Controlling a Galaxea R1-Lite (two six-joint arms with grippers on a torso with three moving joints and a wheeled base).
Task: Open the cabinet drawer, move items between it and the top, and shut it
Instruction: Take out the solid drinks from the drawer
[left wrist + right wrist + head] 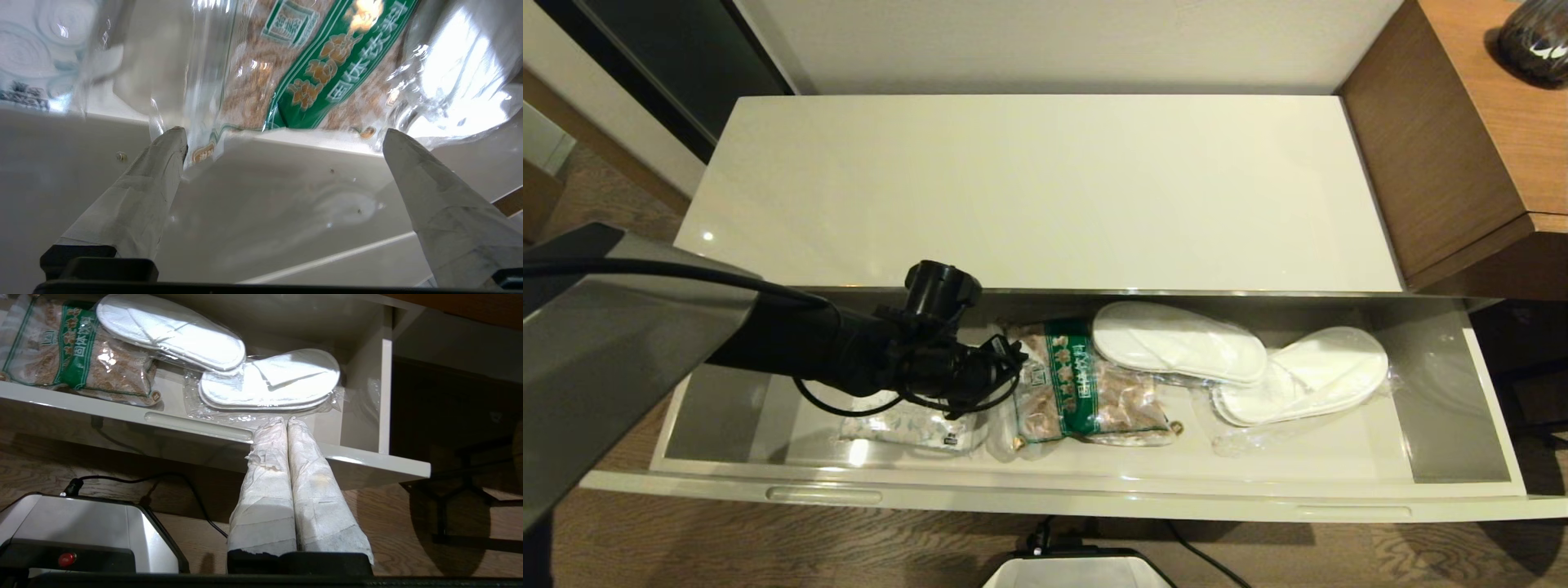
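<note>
The left claw gapes wide inside the pulled-out drawer, fingertips at the snack bag — nothing gripped. Slippers lie at the bag's three o'clock, the tissue pack at its nine. The right claw hangs pinched together before the drawer front — the cabinet top is at twelve.

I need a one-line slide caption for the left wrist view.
Open left gripper poised at the edge of the snack bag inside the cabinet drawer, tissue pack to one side.
</note>
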